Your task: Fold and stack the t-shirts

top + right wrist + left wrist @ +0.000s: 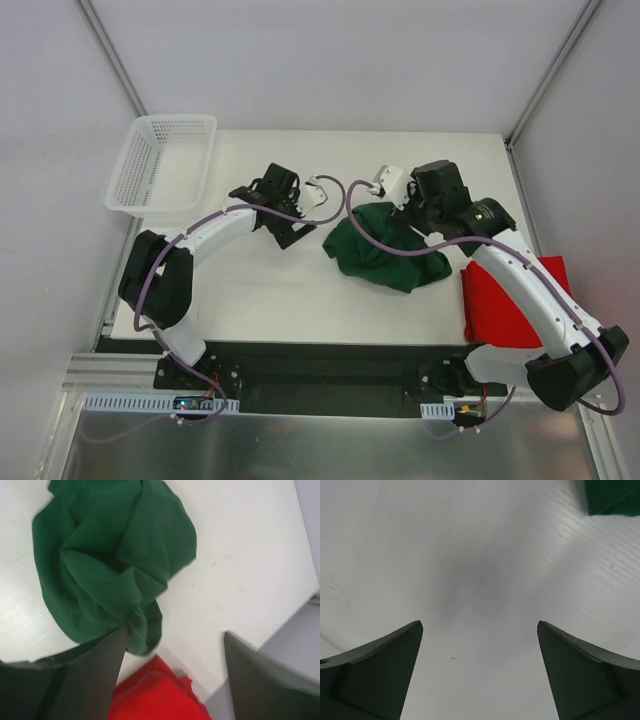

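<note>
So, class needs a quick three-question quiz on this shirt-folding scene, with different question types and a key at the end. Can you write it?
1. True or false: the green t-shirt lies neatly folded.
2. Where on the table is the white basket? A) far-left corner B) near-right corner C) centre
3. Short answer: which t-shirt lies closest to the table's right edge?

Key
1. False. It is crumpled.
2. A
3. The red t-shirt.
</note>
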`<state>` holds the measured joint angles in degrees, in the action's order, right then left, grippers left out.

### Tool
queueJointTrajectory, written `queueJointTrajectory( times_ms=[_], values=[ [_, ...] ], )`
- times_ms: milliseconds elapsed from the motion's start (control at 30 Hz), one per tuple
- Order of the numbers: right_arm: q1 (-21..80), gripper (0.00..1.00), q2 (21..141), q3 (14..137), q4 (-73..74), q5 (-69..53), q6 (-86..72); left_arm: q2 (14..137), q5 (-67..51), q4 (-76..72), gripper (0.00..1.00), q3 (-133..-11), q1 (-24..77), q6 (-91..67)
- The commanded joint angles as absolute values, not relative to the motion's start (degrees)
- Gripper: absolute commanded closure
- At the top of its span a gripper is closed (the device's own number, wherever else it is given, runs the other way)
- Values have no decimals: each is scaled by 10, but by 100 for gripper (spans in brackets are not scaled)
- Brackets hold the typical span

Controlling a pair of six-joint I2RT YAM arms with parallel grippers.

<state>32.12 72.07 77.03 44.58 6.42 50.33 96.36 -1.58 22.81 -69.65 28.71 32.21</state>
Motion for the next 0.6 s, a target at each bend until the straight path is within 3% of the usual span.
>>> queueJointTrajectory(
  times_ms=[0, 333, 567],
  values=[
    [307, 11, 642, 736, 399, 154, 527, 953, -48, 213, 1, -744, 296, 331],
    [248, 7, 613, 628, 393, 115, 487, 944, -183, 170, 1, -746, 301, 319],
    [214, 11, 613, 588, 389, 87, 463, 1007, -229, 171, 0, -807, 319, 229]
  ],
)
